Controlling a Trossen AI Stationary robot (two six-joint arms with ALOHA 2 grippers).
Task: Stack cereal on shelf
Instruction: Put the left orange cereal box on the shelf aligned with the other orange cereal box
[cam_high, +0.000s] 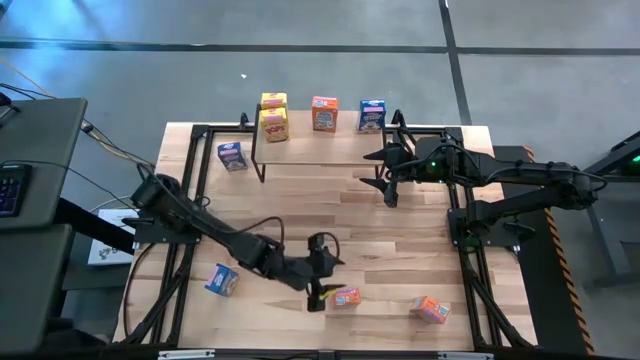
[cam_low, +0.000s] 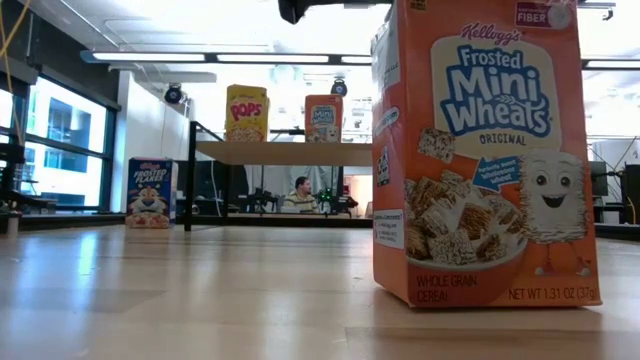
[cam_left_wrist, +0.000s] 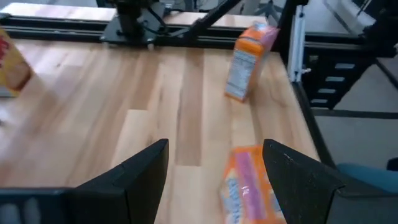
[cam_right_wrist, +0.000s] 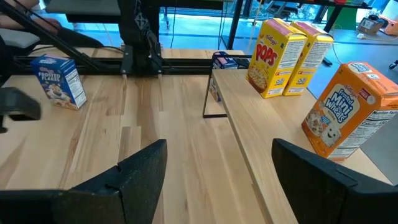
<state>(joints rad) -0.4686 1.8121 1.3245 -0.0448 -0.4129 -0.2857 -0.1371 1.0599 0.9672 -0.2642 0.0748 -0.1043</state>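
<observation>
The shelf (cam_high: 320, 150) stands at the table's far side with two yellow cereal boxes (cam_high: 274, 114), an orange one (cam_high: 324, 115) and a blue one (cam_high: 371, 115) on it. My left gripper (cam_high: 318, 291) is open near the table's near edge. It hovers over an orange box (cam_left_wrist: 249, 193) that shows between its fingers, apart from them. My right gripper (cam_high: 386, 182) is open and empty by the shelf's right end (cam_right_wrist: 280, 137). Loose boxes rest on the table: one blue (cam_high: 222, 280), two orange (cam_high: 430, 309), and one blue (cam_high: 232, 156) left of the shelf.
In the low view an orange Mini Wheats box (cam_low: 480, 150) stands upright close to the camera and hides the right half of the table. Black frame rails (cam_high: 470, 250) run along the table's left and right sides. Bare tabletop (cam_high: 330, 215) lies between the shelf and the loose boxes.
</observation>
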